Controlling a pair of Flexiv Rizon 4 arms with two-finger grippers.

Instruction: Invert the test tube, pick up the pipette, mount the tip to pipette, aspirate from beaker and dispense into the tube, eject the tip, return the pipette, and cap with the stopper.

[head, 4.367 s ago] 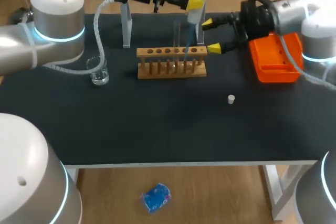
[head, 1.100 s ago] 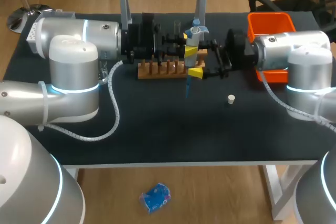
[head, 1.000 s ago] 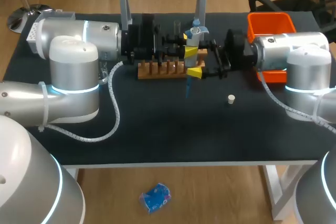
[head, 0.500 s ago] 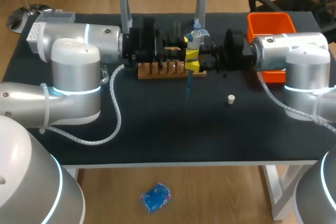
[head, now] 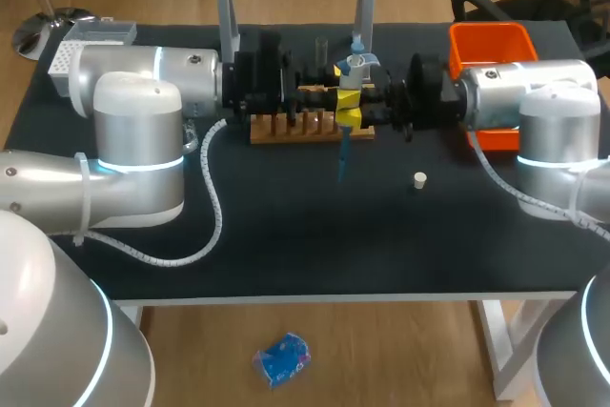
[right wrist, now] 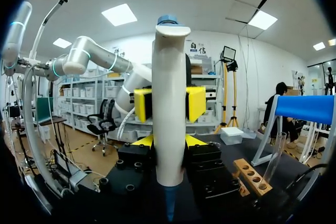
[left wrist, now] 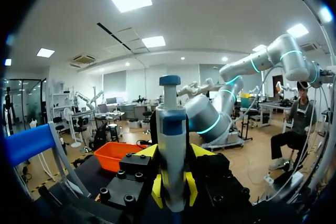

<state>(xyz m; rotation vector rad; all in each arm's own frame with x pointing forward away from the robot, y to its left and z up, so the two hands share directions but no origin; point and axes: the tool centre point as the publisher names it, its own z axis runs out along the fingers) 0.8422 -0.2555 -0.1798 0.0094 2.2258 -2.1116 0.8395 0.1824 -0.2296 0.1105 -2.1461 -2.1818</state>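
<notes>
Pipette [head: 351, 71] of white-and-blue plastic, clamped by my left gripper [left wrist: 173, 188] and right gripper [right wrist: 169, 141] near the table's [head: 286, 235] rear edge, I judged light, stiff, slick, best gripped mid-barrel.

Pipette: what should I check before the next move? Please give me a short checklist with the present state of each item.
1. Left gripper shut on pipette: ok.
2. Right gripper shut on it too: ok.
3. Blue tip mounted: ok.
4. Test tube standing in rack: ok.
5. Liquid in the tip: cannot tell.
6. Stopper clear of both arms: ok.
</notes>
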